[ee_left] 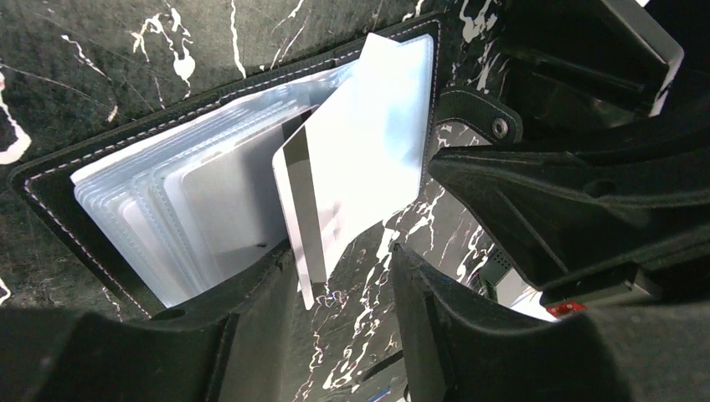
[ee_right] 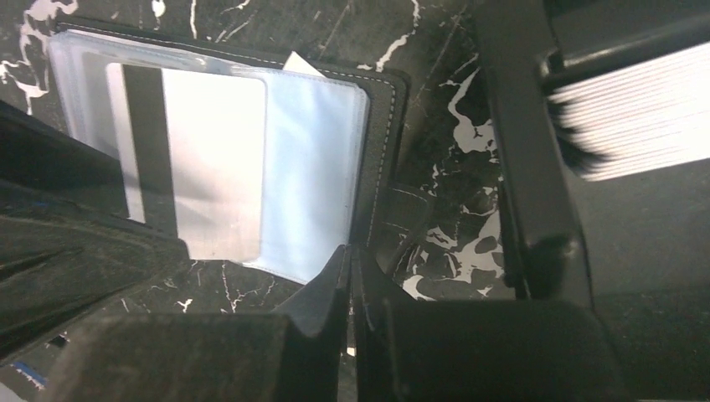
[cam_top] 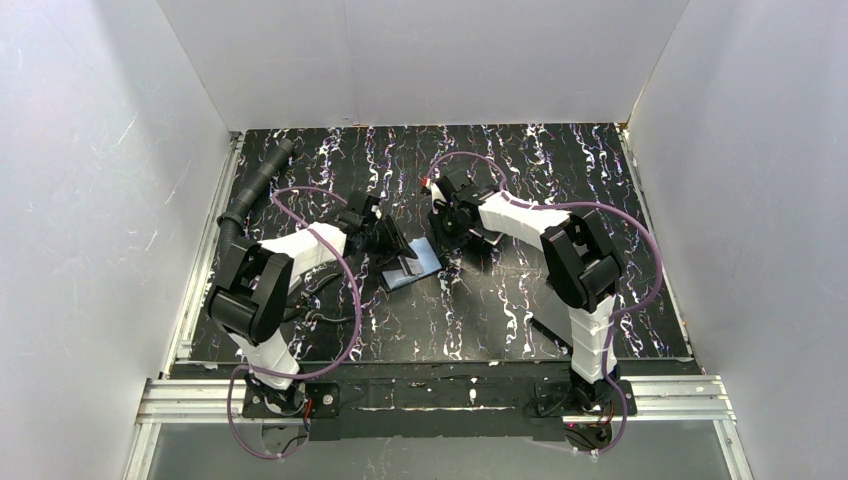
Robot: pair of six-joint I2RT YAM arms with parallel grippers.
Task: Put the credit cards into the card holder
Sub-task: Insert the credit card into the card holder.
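Observation:
The card holder (cam_top: 414, 266) lies open on the mat between the arms, its pale blue clear sleeves (ee_left: 159, 209) facing up. A white credit card (ee_left: 360, 151) with a grey stripe sits partly in a sleeve, its near end sticking out over the mat. My left gripper (ee_left: 339, 251) stands open around that end; the card is close to the left finger, and no pinch shows. My right gripper (ee_right: 350, 251) is shut on the stitched black edge of the card holder (ee_right: 310, 167), where the same card (ee_right: 213, 159) shows through a sleeve. In the top view, the left gripper (cam_top: 390, 240) and right gripper (cam_top: 450, 225) flank the holder.
The black marbled mat (cam_top: 500, 310) covers the table, with white walls on three sides. A black hose (cam_top: 260, 185) lies at the back left. The right gripper's body (ee_left: 586, 167) looms close beside the left fingers. A white ribbed surface (ee_right: 628, 117) shows behind a black bar.

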